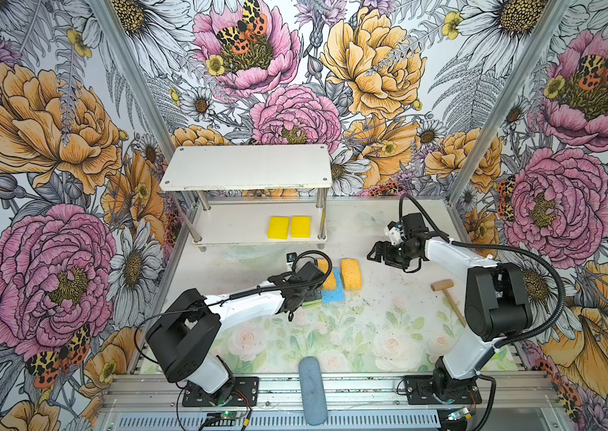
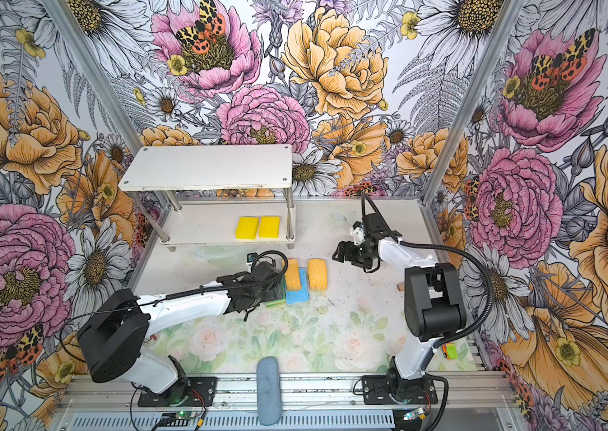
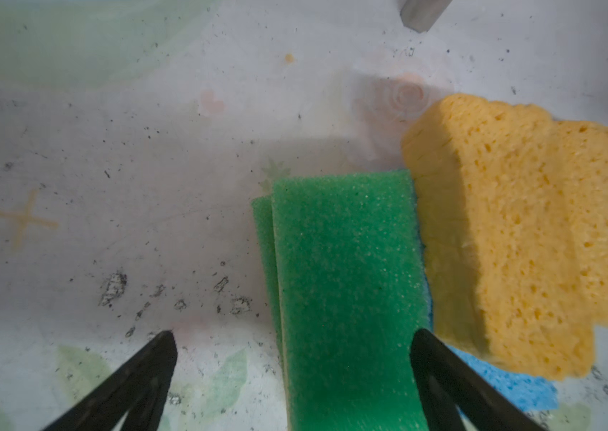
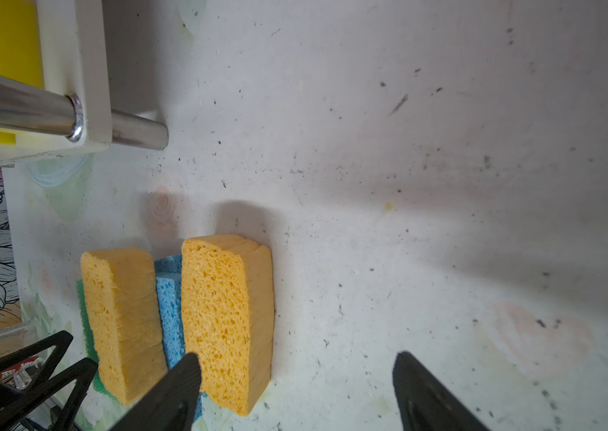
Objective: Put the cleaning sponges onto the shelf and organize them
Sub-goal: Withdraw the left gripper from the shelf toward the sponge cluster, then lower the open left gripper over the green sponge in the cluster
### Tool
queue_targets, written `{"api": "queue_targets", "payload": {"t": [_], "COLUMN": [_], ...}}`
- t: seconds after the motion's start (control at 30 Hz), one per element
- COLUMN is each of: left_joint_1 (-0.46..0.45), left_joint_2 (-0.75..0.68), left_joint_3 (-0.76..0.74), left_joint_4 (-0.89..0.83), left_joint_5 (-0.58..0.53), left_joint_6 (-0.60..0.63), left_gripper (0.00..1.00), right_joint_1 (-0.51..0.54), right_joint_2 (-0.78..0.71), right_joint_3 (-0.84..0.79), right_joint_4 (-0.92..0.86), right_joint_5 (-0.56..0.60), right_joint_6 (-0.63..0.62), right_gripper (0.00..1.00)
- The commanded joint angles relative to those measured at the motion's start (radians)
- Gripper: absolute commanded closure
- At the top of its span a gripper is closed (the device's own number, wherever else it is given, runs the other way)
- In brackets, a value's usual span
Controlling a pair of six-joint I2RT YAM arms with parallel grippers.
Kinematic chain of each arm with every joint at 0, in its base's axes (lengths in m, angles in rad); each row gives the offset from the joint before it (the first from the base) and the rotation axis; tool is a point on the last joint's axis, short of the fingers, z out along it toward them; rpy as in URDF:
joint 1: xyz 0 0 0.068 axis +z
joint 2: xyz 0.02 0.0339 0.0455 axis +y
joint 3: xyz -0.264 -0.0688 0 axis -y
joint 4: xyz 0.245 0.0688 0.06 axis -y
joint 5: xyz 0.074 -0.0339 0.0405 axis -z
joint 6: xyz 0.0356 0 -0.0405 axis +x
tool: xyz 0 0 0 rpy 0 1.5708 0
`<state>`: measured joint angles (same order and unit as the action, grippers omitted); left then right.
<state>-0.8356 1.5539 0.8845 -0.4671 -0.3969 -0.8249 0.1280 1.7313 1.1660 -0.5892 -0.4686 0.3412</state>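
Here, the white shelf on shiny metal posts is carrying two smooth yellow sponges side by side on its lower board. On the table, the left hand is hovering wide open astride a grainy green sponge. That sponge is lying against a flat blue sponge and two porous orange sponges. The right hand is hanging partly spread and empty, with a wooden mallet lying further right.

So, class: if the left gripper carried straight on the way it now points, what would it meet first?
Most likely the top green sponge, which lies between the open jaws of the left gripper, nearer one jaw than the other. How far above it the jaws stand is unclear.
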Motion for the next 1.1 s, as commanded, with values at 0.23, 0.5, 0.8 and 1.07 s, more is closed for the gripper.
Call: {"api": "queue_targets", "payload": {"t": [0.23,0.5,0.8,1.07], "left_joint_1": [0.003,0.022,0.088,0.145], "left_joint_2": [0.082,0.049,-0.022,-0.107], "left_joint_3": [0.044,0.017,-0.043,-0.093], "left_joint_4": [-0.045,-0.135,-0.135,-0.136], "left_joint_5": [0.030,-0.028,-0.027,-0.025], "left_joint_6": [-0.028,0.005,0.050,0.115], "left_gripper": [0.01,0.01,0.01,0.01], "right_joint_1": [0.005,0.005,0.006,0.008], "right_joint_2": [0.013,0.023,0.031,0.036], "right_joint_3": [0.014,0.018,0.023,0.029], "right_joint_4": [0.023,0.025,0.026,0.026], "right_joint_5": [-0.003,-0.004,-0.010,-0.014], "right_joint_6": [0.007,0.010,0.013,0.016], "right_gripper": [0.17,0.17,0.17,0.17]}}
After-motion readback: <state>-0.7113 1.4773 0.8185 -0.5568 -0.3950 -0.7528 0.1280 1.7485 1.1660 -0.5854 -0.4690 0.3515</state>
